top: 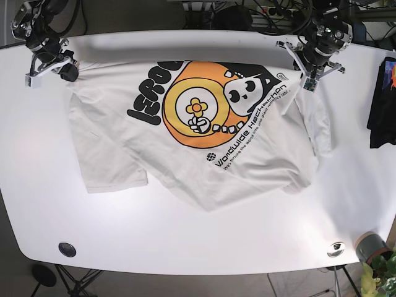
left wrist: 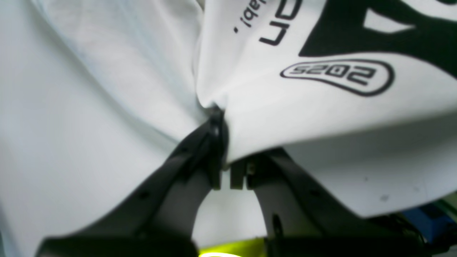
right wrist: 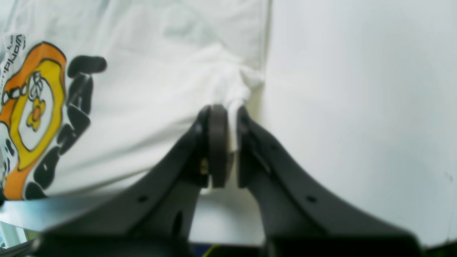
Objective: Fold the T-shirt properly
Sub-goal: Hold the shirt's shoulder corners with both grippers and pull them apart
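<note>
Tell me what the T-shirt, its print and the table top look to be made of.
T-shirt: soft, matte woven or knit fabric, probably cotton; it creases and bunches where the left gripper pinches it.
Print: flat, opaque ink, likely screen-printed, with crisp black, orange and yellow edges.
Table top: smooth, hard white board, slightly glossy; the exact material is unclear.

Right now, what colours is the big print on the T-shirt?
Orange and yellow with black lettering, on a white T-shirt; the base view shows it best.

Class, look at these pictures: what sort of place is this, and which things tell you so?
Probably a robotics lab bench: a white table on stand legs, cable bundles behind it, and two arms whose left tool and right tool grip a printed T-shirt.
</note>
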